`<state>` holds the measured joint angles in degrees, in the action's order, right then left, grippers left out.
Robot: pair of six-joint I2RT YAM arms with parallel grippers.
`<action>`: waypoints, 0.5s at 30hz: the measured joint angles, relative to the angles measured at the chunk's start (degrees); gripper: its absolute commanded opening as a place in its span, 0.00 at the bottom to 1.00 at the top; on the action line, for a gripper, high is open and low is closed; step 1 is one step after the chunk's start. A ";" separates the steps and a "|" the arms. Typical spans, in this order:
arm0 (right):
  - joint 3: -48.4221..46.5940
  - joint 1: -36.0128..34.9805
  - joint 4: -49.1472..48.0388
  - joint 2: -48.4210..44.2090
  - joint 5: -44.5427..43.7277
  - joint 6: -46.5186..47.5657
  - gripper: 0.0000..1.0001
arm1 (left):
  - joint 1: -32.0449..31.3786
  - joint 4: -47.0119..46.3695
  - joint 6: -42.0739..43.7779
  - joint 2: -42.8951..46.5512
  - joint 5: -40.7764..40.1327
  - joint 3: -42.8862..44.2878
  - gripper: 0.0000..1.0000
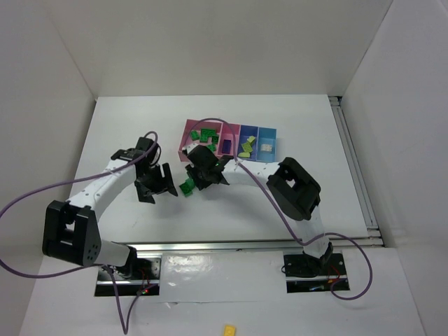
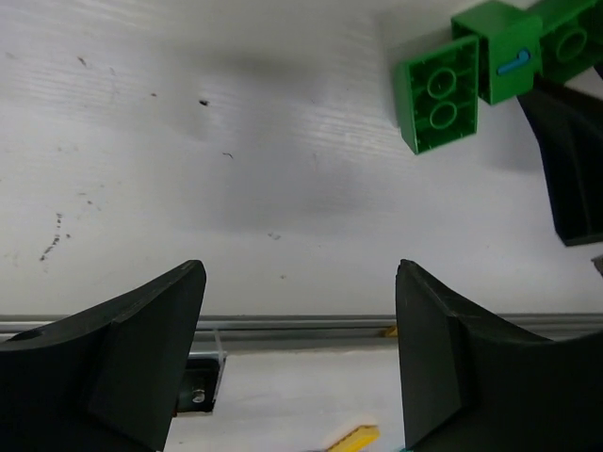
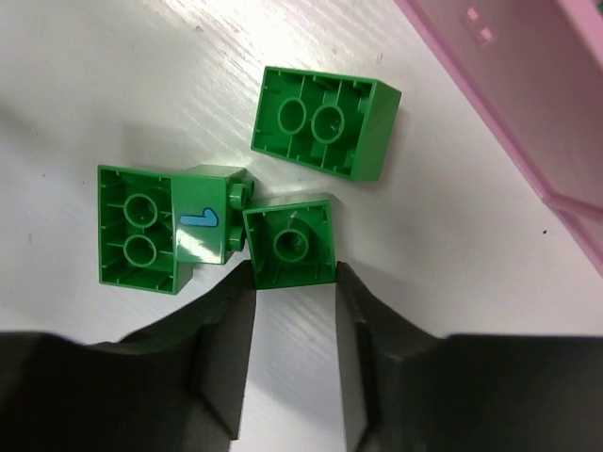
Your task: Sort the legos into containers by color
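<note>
Between the fingers of the right gripper [image 3: 292, 282]: a small square green plastic brick [image 3: 289, 247], hollow underside up, is clamped at its near end, with one black finger [image 3: 221, 348] pressed to each side.
Right gripper in the top view: it is held low over the white table [image 1: 126, 126], just off the near left corner of the tray.
Beside the clamped brick: a green plastic cube marked with a pale blue figure [image 3: 200, 231] is touched at its studded side. A green two-socket brick [image 3: 137, 240] is set against the cube's opposite side. A second green two-socket brick [image 3: 325, 122] is laid apart, nearer the tray.
Tray: a low pink and blue plastic tray of joined compartments [image 1: 198, 124] is placed toward the table's far edge, right of centre.
Tray contents: several green bricks [image 1: 206, 134] are seen in the left pink compartment, a dark purple brick [image 1: 227, 145] in the next pink one, yellow-green bricks [image 1: 247, 145] in the blue one, and a beige brick [image 1: 267, 146] in the light-blue one.
Left gripper [image 2: 300, 273]: its fingers are spread wide over bare table with nothing between them. It is stationed near the loose green bricks, on their left.
</note>
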<state>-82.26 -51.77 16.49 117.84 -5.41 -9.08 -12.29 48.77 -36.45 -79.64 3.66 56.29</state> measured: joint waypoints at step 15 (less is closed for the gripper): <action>3.65 0.44 -0.79 -14.82 -7.85 -0.94 0.34 | -4.31 -8.00 -3.32 -8.44 3.34 -0.57 0.84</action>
<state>-78.61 -51.33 15.70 103.02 -13.26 -10.02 -16.60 40.77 -39.77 -88.07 7.01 55.72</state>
